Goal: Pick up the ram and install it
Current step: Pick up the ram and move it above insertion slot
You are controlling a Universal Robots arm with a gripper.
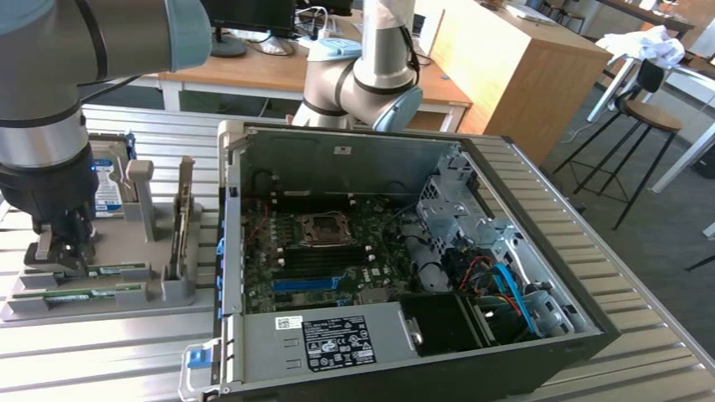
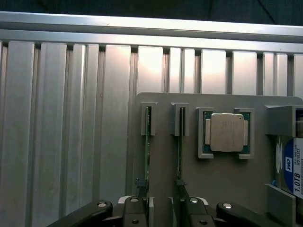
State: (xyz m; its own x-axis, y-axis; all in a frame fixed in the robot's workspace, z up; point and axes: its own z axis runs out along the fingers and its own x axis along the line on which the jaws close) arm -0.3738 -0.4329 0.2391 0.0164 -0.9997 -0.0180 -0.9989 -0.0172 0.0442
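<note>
Gripper (image 2: 160, 185) fingers were partly open and clasped nothing, and they reached down over the near ends of two green sticks. These stood on edge in neighbouring slots of a grey holder (image 2: 165, 106). The ram (image 2: 147, 142) sat just inside one finger, and the second stick (image 2: 180, 151) lay in line with the other. I could not tell whether either finger touched a stick.

Beside the slots, the holder carried a square silver processor (image 2: 226, 132) and a hard drive (image 2: 294, 168).

The holder rested on a table (image 1: 637, 368) of ribbed aluminium slats, at the exterior view's left. An open computer case (image 1: 447, 141) lay just beside it, with its motherboard (image 1: 324, 260) exposed and a power supply (image 1: 324, 335) along the near edge.

Wooden desks (image 1: 525, 67) stood behind the table. A stool (image 1: 650, 117) stood on the floor at the exterior view's right.
</note>
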